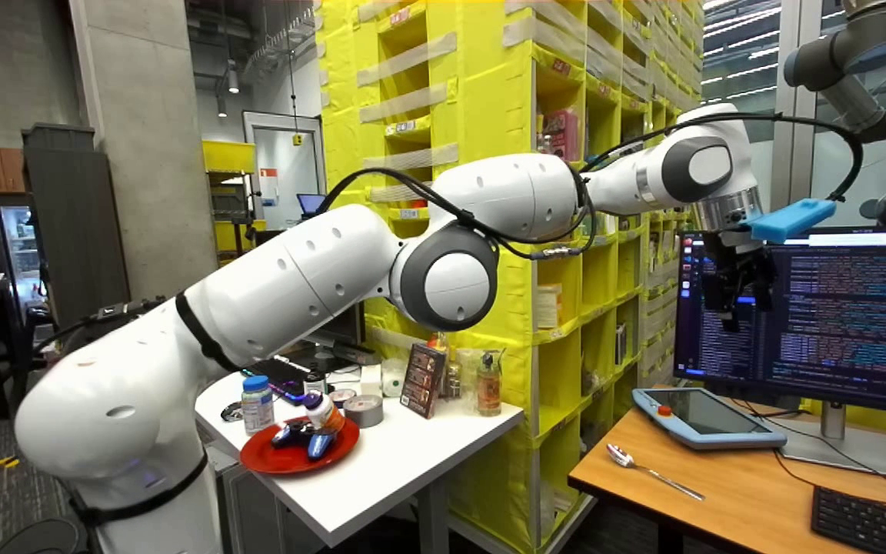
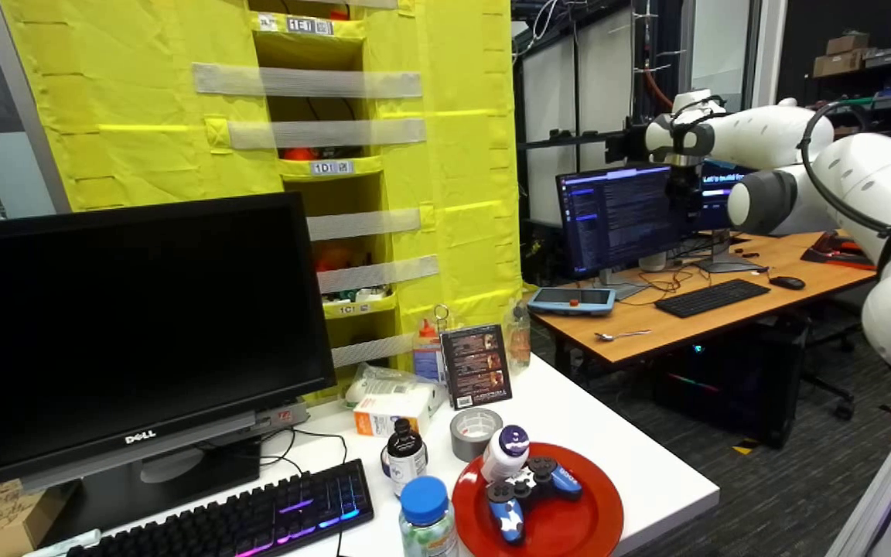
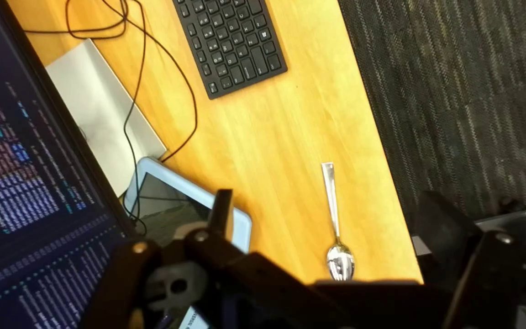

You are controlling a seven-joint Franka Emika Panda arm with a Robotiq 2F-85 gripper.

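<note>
The tool point(image 3: 327, 196) hangs well above the spoon point(image 3: 334, 219).

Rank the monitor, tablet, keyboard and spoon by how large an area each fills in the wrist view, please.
1. Monitor, clearly largest though cut off
2. Tablet and keyboard, too alike to rank: the jaws partly hide the tablet, and the picture's edge crops the keyboard
3. Spoon, smallest

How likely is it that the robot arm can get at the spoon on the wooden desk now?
Probably yes. The gripper hangs open and empty above the desk, and nothing lies on the spoon. The blue tablet lies apart from the spoon, so the way down looks free.
</note>
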